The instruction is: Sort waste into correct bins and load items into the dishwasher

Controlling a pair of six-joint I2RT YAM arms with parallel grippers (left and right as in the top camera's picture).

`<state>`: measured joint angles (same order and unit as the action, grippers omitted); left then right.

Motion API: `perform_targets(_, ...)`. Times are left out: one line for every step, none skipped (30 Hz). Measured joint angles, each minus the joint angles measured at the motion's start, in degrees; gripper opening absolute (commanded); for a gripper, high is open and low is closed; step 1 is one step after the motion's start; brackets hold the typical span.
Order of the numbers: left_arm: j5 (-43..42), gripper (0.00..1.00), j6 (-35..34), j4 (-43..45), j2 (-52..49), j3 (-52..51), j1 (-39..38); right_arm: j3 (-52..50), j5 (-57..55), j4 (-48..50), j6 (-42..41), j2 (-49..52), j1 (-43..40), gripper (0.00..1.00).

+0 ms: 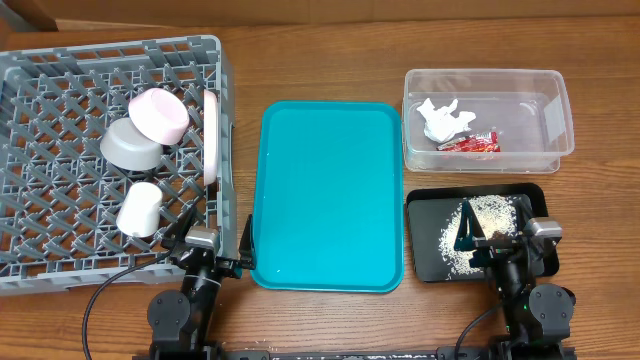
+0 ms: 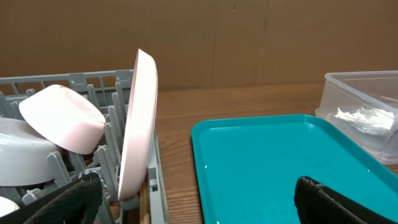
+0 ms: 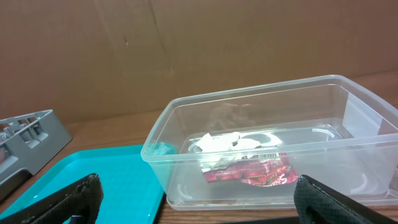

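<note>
Edges close — left hand (image 1: 213, 238) at dish rack (image 1: 110, 48) corner, right hand (image 1: 505, 238) over black tray (image 1: 424, 240) rim — both spread apart.

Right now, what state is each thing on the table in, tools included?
Plate, standing on edge in the rack.
Pink bowl, tilted against the grey bowl.
Grey bowl, in the rack beneath it.
Cup, tilted in the rack.
Clear tub, open, holding tissue and wrapper.
Black tray, rice scattered in it.
Teal tray, flat on the table.
Left tool, open, holding nothing.
Right tool, open, holding nothing.
</note>
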<state>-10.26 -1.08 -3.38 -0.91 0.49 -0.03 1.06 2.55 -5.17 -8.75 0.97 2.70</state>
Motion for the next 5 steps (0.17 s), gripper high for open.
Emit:
perform_targets(0.0,1.00,0.0,0.0,0.0,0.0,0.0,0.0,0.0,0.0,0.0,0.0,0.0,1.00)
perform_targets(0.0,1.00,0.0,0.0,0.0,0.0,0.0,0.0,0.0,0.0,0.0,0.0,0.0,1.00)
perform_targets(0.0,1.00,0.0,0.0,0.0,0.0,0.0,0.0,0.0,0.0,0.0,0.0,0.0,1.00)
perform_targets(0.0,1.00,0.0,0.0,0.0,0.0,0.0,0.0,0.0,0.0,0.0,0.0,0.0,1.00)
perform_targets(0.0,1.00,0.0,0.0,0.0,0.0,0.0,0.0,0.0,0.0,0.0,0.0,0.0,1.00)
